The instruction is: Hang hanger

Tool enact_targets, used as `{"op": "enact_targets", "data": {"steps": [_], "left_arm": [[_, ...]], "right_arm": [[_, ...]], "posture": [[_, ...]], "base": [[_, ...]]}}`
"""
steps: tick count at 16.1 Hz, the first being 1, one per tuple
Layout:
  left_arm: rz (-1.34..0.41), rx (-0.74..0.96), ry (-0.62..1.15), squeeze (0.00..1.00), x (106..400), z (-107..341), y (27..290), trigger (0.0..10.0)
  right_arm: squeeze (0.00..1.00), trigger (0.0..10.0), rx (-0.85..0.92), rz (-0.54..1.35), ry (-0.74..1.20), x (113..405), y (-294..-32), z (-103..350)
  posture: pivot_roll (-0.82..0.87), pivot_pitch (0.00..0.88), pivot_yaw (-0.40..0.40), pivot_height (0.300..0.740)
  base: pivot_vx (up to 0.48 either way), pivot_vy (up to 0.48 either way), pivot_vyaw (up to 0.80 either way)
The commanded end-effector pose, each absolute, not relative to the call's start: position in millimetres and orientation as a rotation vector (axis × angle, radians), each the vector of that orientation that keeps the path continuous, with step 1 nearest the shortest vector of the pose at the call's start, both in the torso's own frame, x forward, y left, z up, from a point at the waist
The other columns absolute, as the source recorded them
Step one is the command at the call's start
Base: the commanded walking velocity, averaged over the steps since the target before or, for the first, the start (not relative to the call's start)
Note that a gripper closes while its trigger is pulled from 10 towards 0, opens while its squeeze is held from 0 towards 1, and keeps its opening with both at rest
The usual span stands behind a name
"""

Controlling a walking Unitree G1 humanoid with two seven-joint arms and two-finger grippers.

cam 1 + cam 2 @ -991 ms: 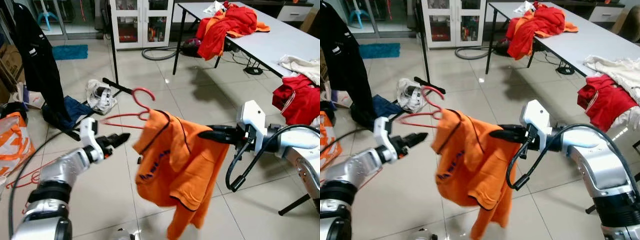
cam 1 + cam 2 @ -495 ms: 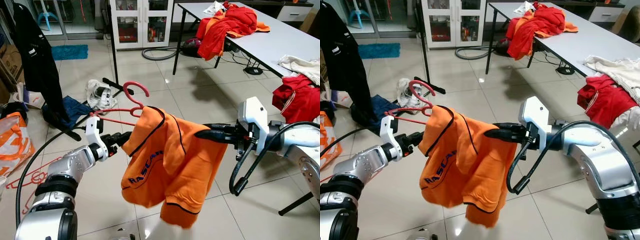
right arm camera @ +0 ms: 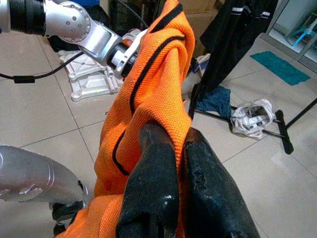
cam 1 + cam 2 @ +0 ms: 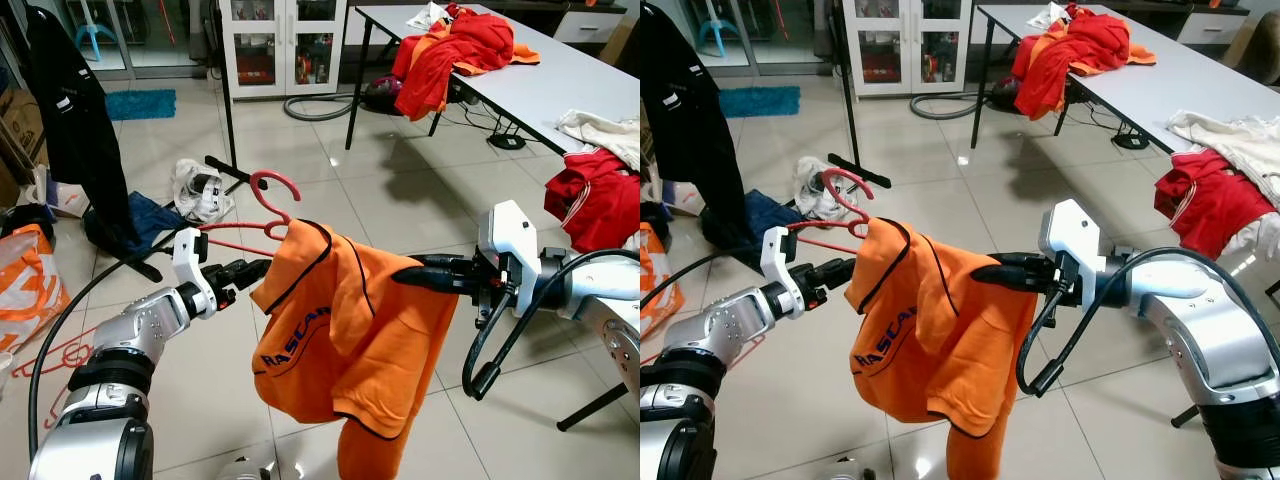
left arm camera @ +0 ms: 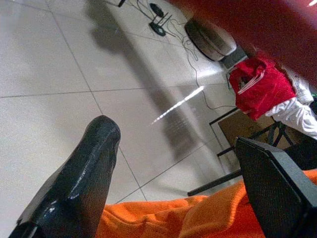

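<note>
Right wrist view puts the nearest fact first: the right gripper [image 3: 171, 198] has its jaws pressed together on a fold of the orange polo shirt [image 4: 350, 345], pinching the cloth at one shoulder so the garment is spread rather than bunched. In the left eye view that pinch sits right of centre, and the shirt drapes down from it toward the lower middle of the frame, its lettered chest facing the camera.

At centre left, the left gripper [image 4: 243, 272] meets the other shoulder, where the collar opens. In the left wrist view its two fingers [image 5: 79, 178] stand apart with orange cloth lying between them, so the jaws look open, though I cannot tell whether they bear on the hanger's arm.

The red hanger [image 4: 262, 212] pokes out of the collar just above that gripper, hook upright and free. Holding one shoulder seems meant to keep the shirt steady while the hanger is still being put in.

Farther back, at upper left, a black garment [image 4: 75, 125] hangs on a rack whose pole [image 4: 227, 85] rises behind; that looks like the likely hanging spot. At upper right, a worktop [image 4: 560, 85] carries heaped red and orange clothes [image 4: 450, 50].
</note>
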State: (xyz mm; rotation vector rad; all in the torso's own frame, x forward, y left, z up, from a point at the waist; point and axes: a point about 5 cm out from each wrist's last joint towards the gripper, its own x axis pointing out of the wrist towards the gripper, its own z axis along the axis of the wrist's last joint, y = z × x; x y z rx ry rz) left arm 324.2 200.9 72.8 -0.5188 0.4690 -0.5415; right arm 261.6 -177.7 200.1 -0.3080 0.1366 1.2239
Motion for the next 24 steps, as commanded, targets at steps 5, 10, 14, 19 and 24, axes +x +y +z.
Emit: {"op": "enact_targets", "data": {"steps": [5, 10, 14, 19, 24], "left_arm": [[-0.691, -0.494, 0.508, 0.00, 307, 67, 184, 10.0], [-0.722, -0.442, 0.495, 0.00, 296, 76, 192, 10.0], [-0.708, -0.407, 0.460, 0.00, 294, 88, 202, 10.0], [-0.760, -0.421, 0.543, 0.00, 280, 69, 180, 10.0], [-0.702, -0.429, 0.530, 0.00, 286, 67, 184, 10.0]], "right_arm": [[0.00, 0.0, -0.318, 1.193, 0.107, 266, -183, 207], [0.00, 0.0, -0.320, 1.151, 0.115, 271, -190, 205], [0.00, 0.0, -0.323, 1.132, 0.134, 273, -194, 200], [0.00, 0.0, -0.312, 1.151, 0.126, 274, -189, 199], [0.00, 0.0, -0.319, 1.146, 0.120, 273, -192, 203]], "posture": [[-0.10, 0.000, -0.029, 0.740], [-0.09, 0.000, -0.028, 0.740], [-0.09, 0.000, -0.029, 0.740], [-0.08, 0.007, -0.034, 0.740], [-0.09, 0.006, -0.034, 0.740]], "base": [[0.000, 0.000, 0.00], [0.000, 0.000, 0.00], [0.000, 0.000, 0.00], [0.000, 0.000, 0.00], [0.000, 0.000, 0.00]]}}
